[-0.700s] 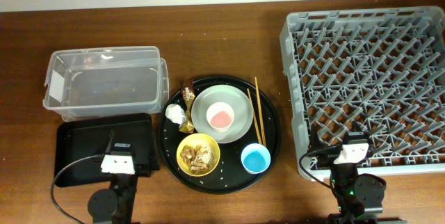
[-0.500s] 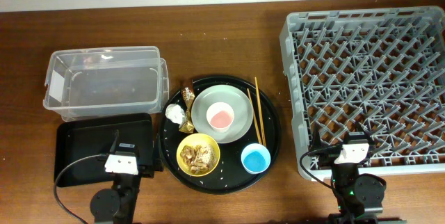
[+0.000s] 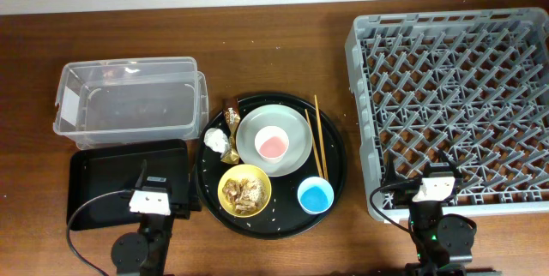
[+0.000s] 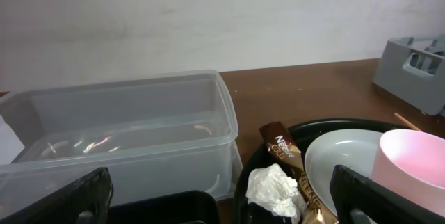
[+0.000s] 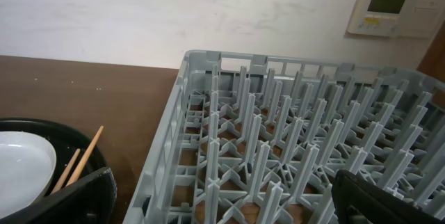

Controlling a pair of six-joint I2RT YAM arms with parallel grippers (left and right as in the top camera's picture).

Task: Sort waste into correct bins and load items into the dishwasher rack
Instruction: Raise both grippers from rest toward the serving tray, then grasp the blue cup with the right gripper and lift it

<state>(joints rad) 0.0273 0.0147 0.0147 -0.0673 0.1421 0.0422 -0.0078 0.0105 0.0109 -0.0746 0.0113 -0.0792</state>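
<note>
- The left fingers [image 4: 73, 197] are spread wide apart with nothing between them. They hang above the near right corner of the rectangular black tray [image 3: 103, 171].
- The right fingers [image 5: 66, 197] are also wide apart and hold nothing. They are above the near left edge of the rack [image 3: 353, 70].
- The rack is at the right end of the bench [image 3: 34, 53], and none of the dishes are among its pegs.
- The clear tub [image 3: 196, 96] stands at the far left. The rectangular black tray is just in front of it, nearly touching. No waste can be seen in either.
- The round black tray [image 3: 336, 152] sits between the bins and the rack and carries everything else.
- The plate [image 3: 296, 135] lies in the middle of the round tray, with the pink cup [image 3: 272, 145] upright on it.
- The chopsticks [image 3: 318, 135] lie side by side just right of the plate, running from far to near.
- The yellow bowl [image 3: 266, 192] is in front of the plate and holds the food scraps [image 3: 243, 192]. White rice grains [image 3: 276, 214] are scattered on the round tray near it.
- The blue cup [image 3: 316, 195] stands upright to the right of the bowl.
- The tissue [image 3: 215, 140] is at the left rim of the round tray, beside the plate.
- The wrapper [image 3: 232, 117] lies just right of the tissue and touches it in the left wrist view.
</note>
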